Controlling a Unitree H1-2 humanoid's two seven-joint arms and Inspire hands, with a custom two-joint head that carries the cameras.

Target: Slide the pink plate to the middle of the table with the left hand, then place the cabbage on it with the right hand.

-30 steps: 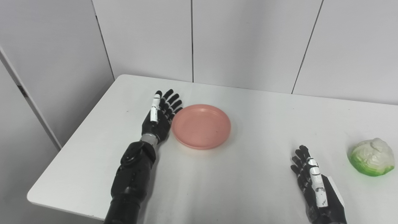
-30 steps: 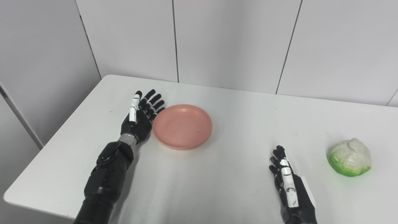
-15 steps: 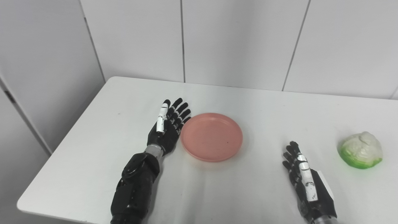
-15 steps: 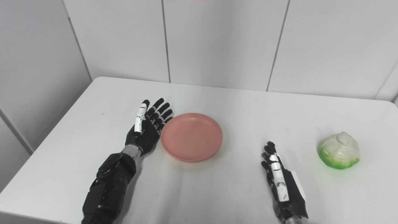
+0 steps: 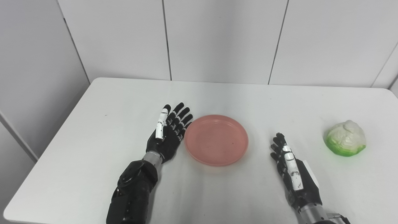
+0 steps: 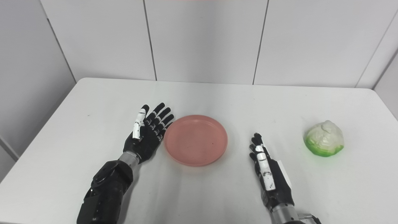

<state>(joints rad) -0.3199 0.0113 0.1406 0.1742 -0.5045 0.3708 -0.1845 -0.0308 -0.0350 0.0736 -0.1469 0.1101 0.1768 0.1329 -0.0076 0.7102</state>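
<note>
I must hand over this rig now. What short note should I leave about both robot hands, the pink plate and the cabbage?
Left robot hand: open, flat against the left rim of the pink plate.
Right robot hand: open, holding nothing, on the table between plate and cabbage, touching neither.
Plate: about mid-table, nothing on it.
Cabbage: near the right edge, untouched.
Done: the slide looks close to finished.
Left: confirm the plate is centred, then the right robot hand picks up the cabbage and sets it on the plate.
</note>
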